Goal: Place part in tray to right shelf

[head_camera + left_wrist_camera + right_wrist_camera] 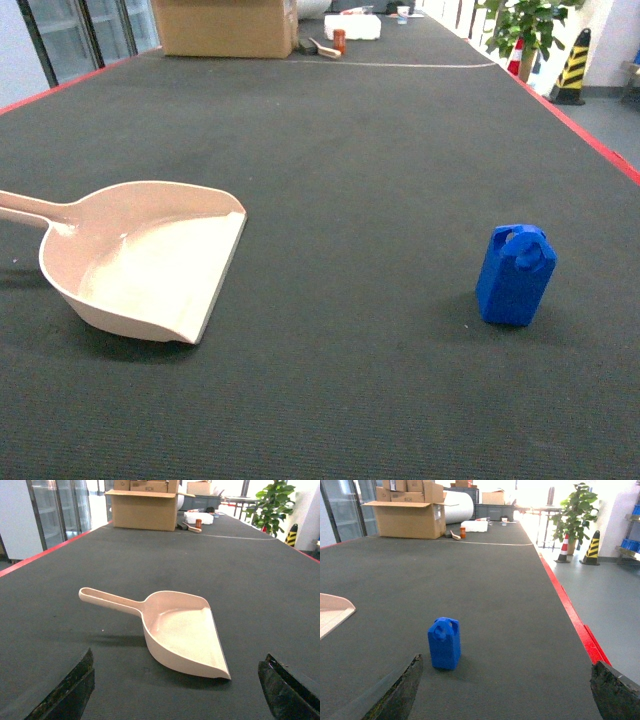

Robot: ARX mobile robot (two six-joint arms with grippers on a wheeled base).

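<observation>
Part (515, 275): faceted blue plastic, upright.

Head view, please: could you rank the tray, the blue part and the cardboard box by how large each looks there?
1. Tray: clearly the largest, though it lies near the camera.
2. Cardboard box: looks smaller, but it sits far back and is cut off by the top edge, so its real size is unsure.
3. Blue part: smallest.

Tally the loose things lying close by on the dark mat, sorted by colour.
Blue: 1, the part
Beige: 1, the tray
Total: 2, both on the mat, set apart from each other.
</observation>
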